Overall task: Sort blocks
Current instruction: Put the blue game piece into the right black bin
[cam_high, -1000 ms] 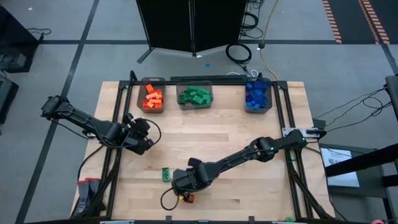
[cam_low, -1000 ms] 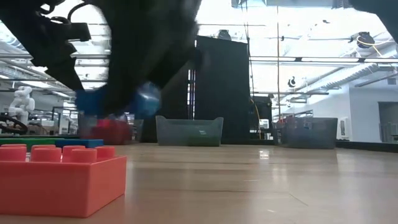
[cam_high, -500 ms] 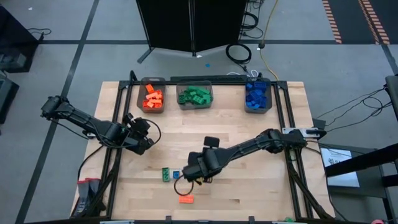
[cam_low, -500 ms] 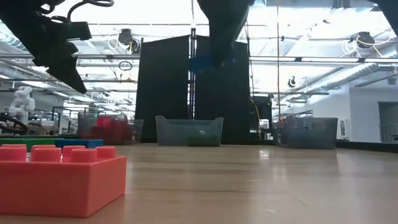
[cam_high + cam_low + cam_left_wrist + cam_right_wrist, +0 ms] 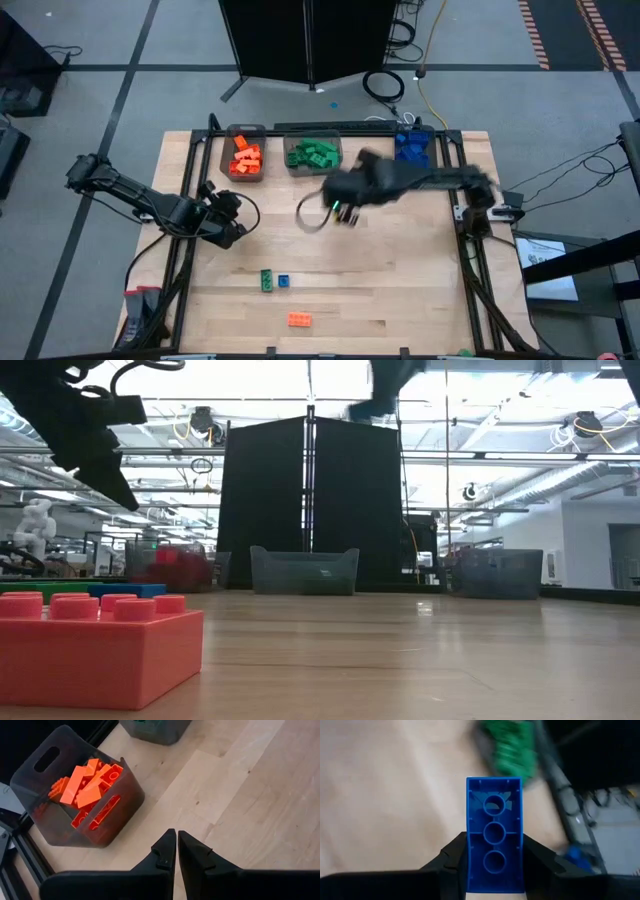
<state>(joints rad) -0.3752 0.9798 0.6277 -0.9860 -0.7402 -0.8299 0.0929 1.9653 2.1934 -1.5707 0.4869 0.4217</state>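
The right gripper holds a blue block tight, up high near the green bin (left gripper waits, pinched empty), and should next reach the blue bin.

The table is pale wood with a smooth, slightly shiny finish. The blue brick is glossy hard plastic, and so is the orange brick. The bin is grey translucent plastic. The fingers look matt black.
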